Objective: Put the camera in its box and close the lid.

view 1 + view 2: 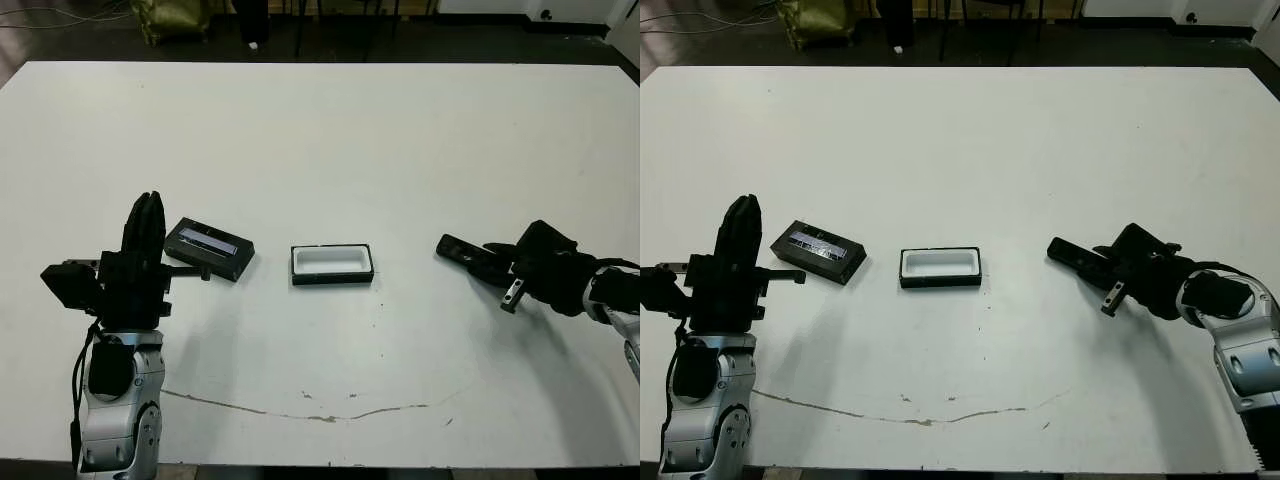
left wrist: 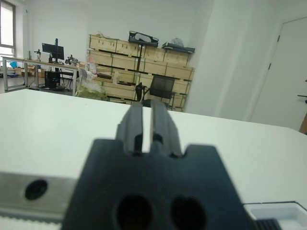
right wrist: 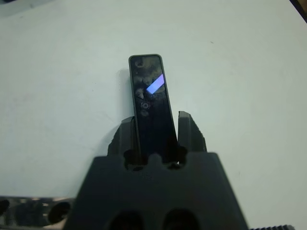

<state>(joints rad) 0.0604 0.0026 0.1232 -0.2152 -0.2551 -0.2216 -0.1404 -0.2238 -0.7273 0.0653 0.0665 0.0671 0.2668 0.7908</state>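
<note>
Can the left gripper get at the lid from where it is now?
Probably yes. The lid lies flat on the table just beside the left gripper, with nothing between them. The box sits on the lid's far side, clear of that path, and the right gripper is far off at the camera.

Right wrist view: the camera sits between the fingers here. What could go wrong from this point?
The right gripper has only one end of the camera between its fingers, with most of the bar sticking out past them, so it could pivot or slip when lifted. The box is small and loose on the table, so a skewed camera might catch its rim and push it. The lid lies close beside the left gripper, which might knock it.
</note>
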